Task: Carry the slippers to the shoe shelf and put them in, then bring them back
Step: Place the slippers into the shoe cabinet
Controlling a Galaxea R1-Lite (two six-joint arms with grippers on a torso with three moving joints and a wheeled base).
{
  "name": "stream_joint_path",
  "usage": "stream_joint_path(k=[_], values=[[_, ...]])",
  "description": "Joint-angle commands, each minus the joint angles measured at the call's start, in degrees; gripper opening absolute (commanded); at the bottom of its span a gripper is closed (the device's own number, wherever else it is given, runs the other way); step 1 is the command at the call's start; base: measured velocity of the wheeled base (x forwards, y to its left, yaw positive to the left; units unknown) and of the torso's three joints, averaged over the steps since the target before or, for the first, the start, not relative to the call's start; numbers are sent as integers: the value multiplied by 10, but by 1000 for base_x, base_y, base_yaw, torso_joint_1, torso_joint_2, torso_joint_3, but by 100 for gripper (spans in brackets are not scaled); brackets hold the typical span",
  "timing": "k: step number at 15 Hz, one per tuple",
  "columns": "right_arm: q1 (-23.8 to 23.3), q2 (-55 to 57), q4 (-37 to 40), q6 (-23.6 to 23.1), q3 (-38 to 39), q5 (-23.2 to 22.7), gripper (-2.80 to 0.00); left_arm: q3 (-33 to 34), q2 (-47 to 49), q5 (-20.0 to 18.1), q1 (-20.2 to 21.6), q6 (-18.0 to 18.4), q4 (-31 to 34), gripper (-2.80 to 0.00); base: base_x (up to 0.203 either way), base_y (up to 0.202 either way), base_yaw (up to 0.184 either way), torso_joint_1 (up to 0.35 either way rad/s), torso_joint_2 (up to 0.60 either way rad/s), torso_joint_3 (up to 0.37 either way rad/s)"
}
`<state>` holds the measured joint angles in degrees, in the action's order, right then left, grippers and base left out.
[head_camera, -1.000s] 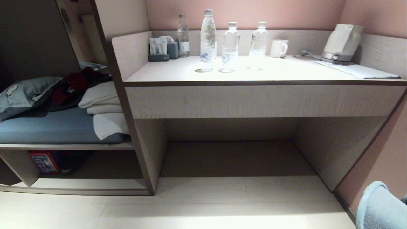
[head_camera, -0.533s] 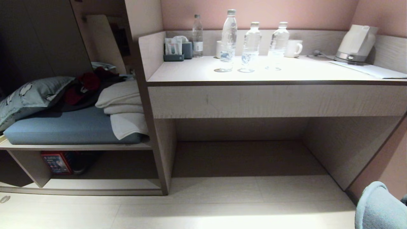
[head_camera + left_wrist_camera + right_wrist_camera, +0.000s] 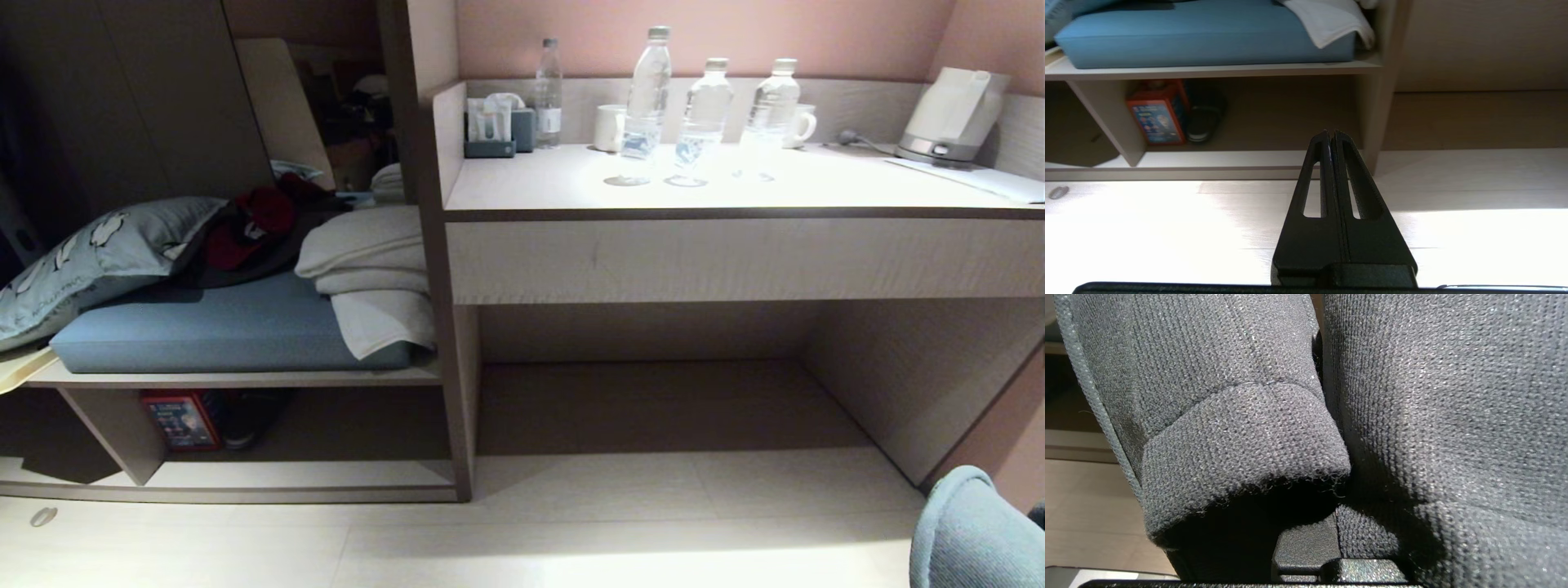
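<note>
The dark grey knitted slippers point(image 3: 1412, 416) are held upright, side by side. The pale-wood shoe shelf point(image 3: 245, 474) is seen low beside the desk.

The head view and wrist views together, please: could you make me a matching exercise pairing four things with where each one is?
Things:
1. slippers
2. kettle
3. folded white towels
4. red box

Places:
A. at the right end of the desk top
B. in the low compartment under the blue cushion
C. clamped in the right gripper
D. on the blue cushion, against the desk's side panel

Right pairs: 1-C, 2-A, 3-D, 4-B
</note>
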<state>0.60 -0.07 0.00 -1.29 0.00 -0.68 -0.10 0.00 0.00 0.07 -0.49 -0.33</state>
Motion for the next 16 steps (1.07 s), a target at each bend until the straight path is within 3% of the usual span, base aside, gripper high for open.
stream_joint_path(k=[1,16], values=[[0,1,0,-1,0,0,-280,0,1,0,0,0,0,-280,0,199,0,-2,2,2],[0,1,-1,0,0,0,-280,0,0,0,0,0,0,-280,0,197,-2,1,2,3]])
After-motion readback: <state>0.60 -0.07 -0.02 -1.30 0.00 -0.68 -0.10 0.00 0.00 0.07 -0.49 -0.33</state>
